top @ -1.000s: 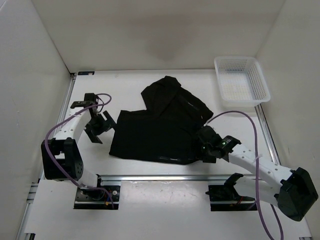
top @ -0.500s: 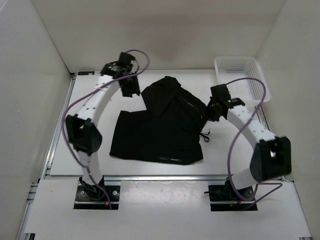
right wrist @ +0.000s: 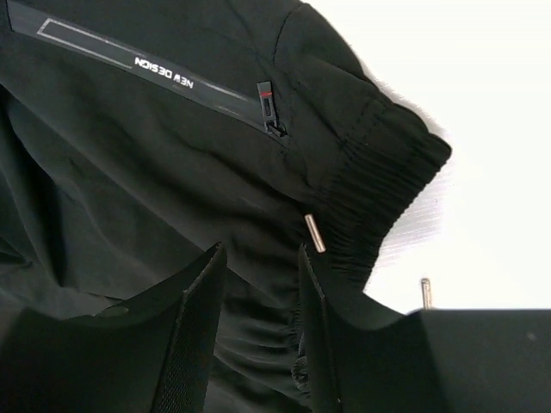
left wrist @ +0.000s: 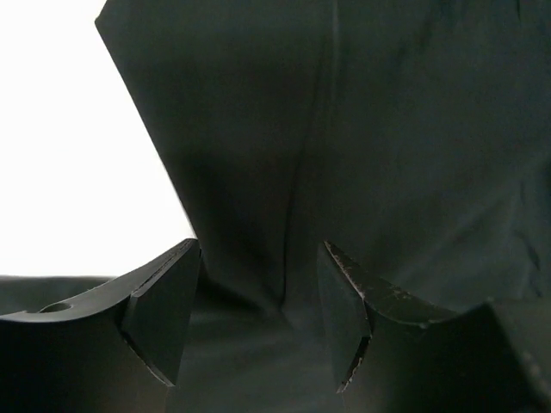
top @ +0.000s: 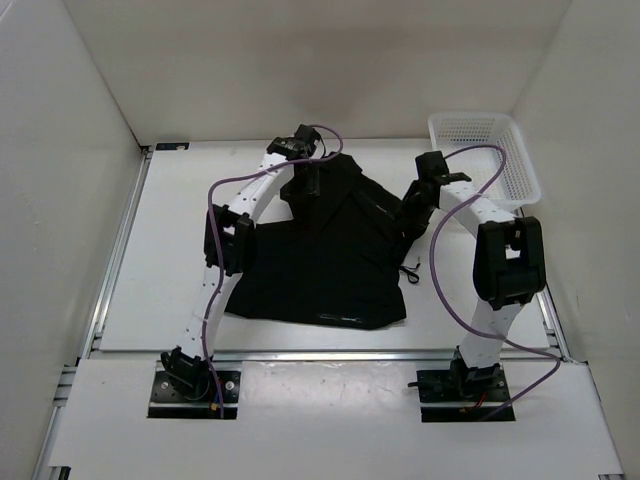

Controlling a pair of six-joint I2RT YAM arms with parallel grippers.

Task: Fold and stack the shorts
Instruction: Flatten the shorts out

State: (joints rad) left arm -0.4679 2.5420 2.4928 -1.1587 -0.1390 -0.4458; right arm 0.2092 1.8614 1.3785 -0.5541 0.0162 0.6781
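Two robot arms reach across a white table (top: 170,260) to one pair of black shorts (top: 320,265), which lies spread near the middle, one leg pointing to the far side and the broad part nearer the arm bases. A white mesh basket (top: 483,160) sits at the far right corner, well apart from the cloth.

We judge the step in hand to be taking hold for a first fold; nothing is folded or stacked yet. The left gripper (top: 306,188) is down on the far leg. The right gripper (top: 408,215) is at the right edge, by the waistband (right wrist: 379,172).

From above, both grippers read only as dark shapes against dark cloth, and we cannot see how their jaws stand. The wrist cameras fill that in. On the left wrist, the fingers (left wrist: 164,318) stand well apart, straddling a raised crease of cloth without pinching it. On the right wrist, the fingers (right wrist: 202,323) sit closer together with gathered cloth between them; we cannot tell whether they are clamped on it. That view also shows a zip pull (right wrist: 269,110), a pale printed strip (right wrist: 164,76) and a metal cord tip (right wrist: 316,234).

Next, we think both grippers need a firm pinch on the cloth, then a matched lift and carry toward the near edge, keeping the cord out of the jaws.
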